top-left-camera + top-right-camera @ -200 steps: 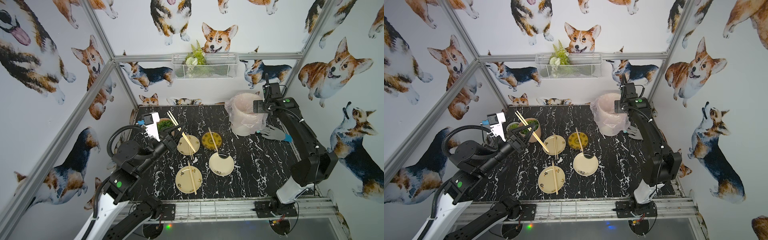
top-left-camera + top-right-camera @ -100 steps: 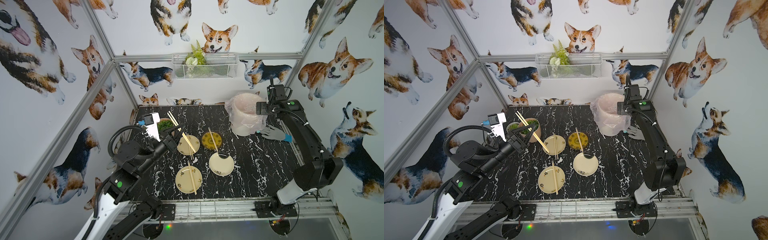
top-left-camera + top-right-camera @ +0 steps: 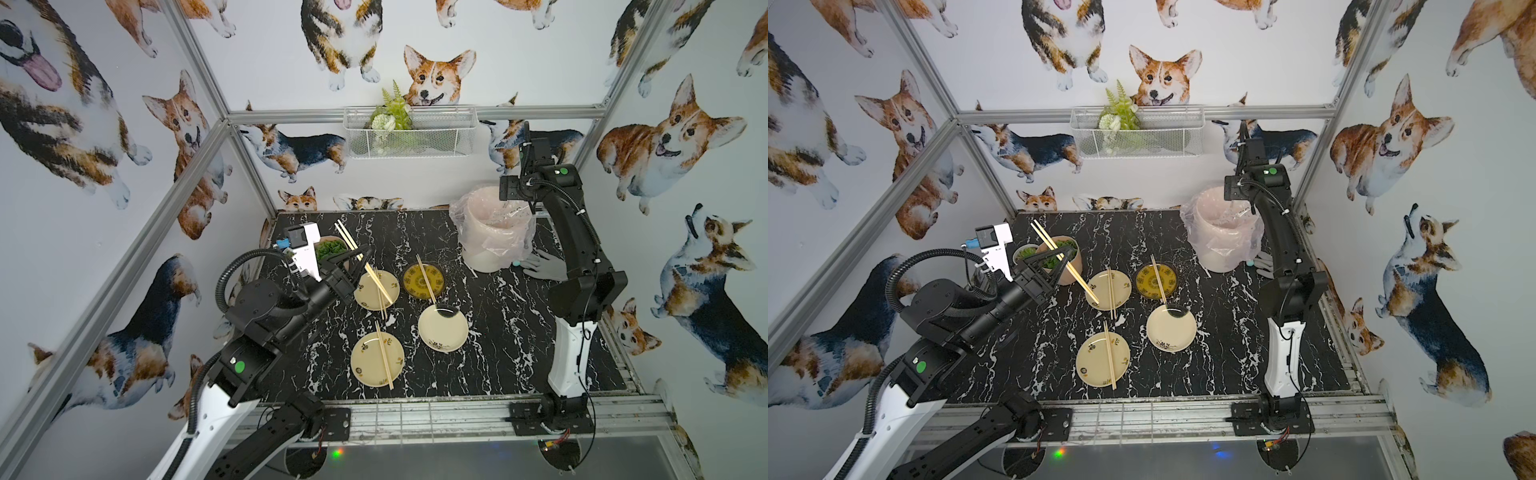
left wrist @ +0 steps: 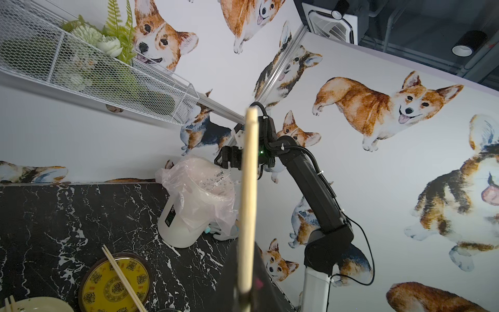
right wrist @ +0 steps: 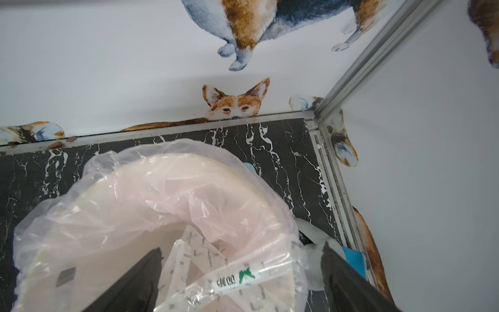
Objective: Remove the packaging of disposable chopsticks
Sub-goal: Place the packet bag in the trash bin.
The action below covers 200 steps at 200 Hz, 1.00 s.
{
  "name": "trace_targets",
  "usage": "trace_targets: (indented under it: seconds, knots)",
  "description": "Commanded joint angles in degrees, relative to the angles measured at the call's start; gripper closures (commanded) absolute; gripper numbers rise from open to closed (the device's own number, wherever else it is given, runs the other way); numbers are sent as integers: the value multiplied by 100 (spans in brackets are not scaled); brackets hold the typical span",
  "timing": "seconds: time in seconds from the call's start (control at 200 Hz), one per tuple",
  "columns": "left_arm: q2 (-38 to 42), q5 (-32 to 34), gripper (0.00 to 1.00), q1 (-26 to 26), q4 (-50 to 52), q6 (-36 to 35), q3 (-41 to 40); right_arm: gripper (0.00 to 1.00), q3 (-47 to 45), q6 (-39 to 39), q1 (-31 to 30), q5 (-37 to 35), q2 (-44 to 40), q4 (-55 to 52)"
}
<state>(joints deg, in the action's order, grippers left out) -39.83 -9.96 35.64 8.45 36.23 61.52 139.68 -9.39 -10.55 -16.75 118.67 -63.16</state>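
Bare chopsticks (image 3: 1081, 282) are clamped by the left claw (image 3: 1061, 257), centre left, apparently for plating; the right claw (image 5: 241, 248) is spread wide over the upper-right bin (image 3: 1219, 257) holding a discarded sleeve (image 5: 235, 281).

Corgi-print white walls (image 3: 270, 62); aluminium frame posts (image 3: 199, 62); black marble-pattern tabletop (image 3: 519, 332); white wire basket (image 3: 440, 137) upper centre, holding greenery (image 3: 395, 112).
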Motion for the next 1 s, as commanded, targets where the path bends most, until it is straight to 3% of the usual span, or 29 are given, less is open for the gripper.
trace_targets:
  seconds: [0.0,0.23,0.496,0.996]
  knots:
    - [-48,-23,100,-4,-97,1,45,5,-409,67,-18,-315,-398,70]
    - [12,5,100,-4,-168,28,-102,0,-1629,450,112,-1211,-988,618]
    - [56,38,100,-4,-36,-28,-96,0,-2592,342,250,-1488,-1295,884]
    - [-14,29,100,-5,-152,33,-157,0,-2472,570,254,-1743,-1634,965]
